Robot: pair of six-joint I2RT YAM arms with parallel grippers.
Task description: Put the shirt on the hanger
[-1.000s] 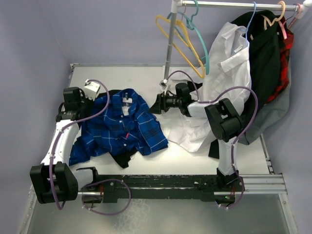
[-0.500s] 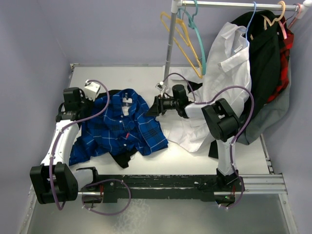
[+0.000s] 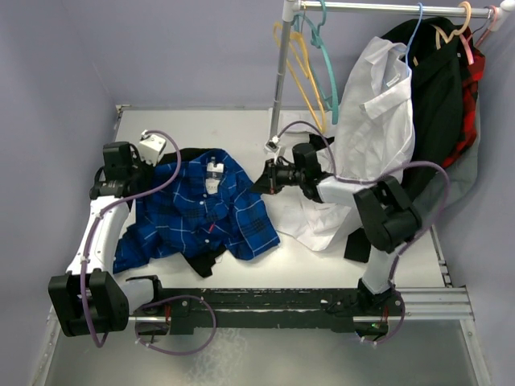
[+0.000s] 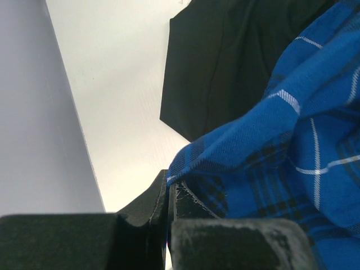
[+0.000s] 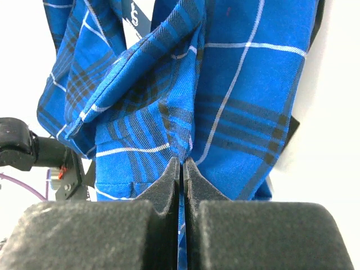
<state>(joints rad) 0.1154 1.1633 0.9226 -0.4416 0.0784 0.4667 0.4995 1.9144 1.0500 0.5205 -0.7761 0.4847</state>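
The left gripper (image 4: 170, 184) and right gripper (image 5: 182, 163) each pinch the bright blue plaid cloth shirt (image 3: 193, 219); its thin folds may slip from between the jaws.

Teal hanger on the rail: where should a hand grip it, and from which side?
On the teal hanger, probably the straight sloping arm below the hook, approached low from the near side. It hangs nearly edge-on, the yellow hanger close on its left and the white shirt on its right, so only that near lower stretch looks free.

Black garment (image 3: 203, 262) is mostly buried under the shirt (image 3: 201, 213), and the neck label (image 3: 214, 170) print is too tiny to read.
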